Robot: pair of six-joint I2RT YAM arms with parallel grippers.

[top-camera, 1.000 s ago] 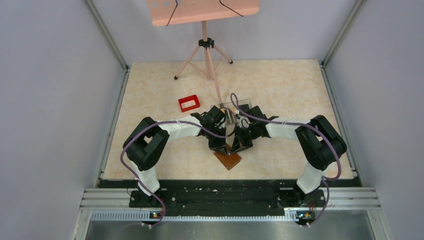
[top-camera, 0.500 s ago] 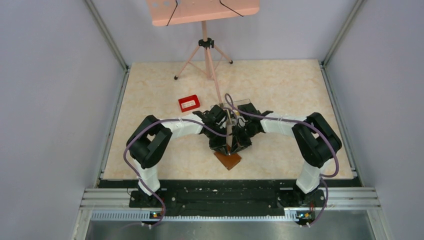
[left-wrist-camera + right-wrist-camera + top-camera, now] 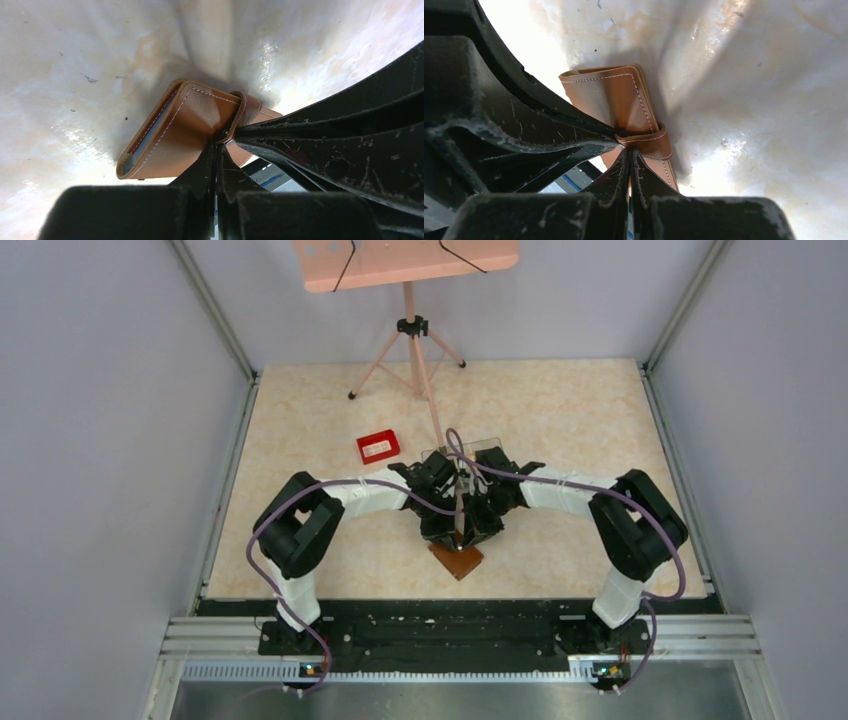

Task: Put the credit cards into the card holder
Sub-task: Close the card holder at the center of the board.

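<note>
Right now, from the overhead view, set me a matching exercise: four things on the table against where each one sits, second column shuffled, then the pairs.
Things:
1. card holder
2. red tray
3. tripod
4. clear box

Places:
A. far end of the table, carrying a pink board
B. left of the middle, standing alone
C. closest to the table's near edge, in the middle
D. just beyond the card holder, partly hidden

Pairs: 1-C, 2-B, 3-A, 4-D

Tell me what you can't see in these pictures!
- Card holder slots: both wrist views, folded leather hides them; only a bluish edge peeks out.
- Clear box: top view, arms cover most.
- Red tray contents: top view, too small.
- Loose cards: not seen in any view.
</note>
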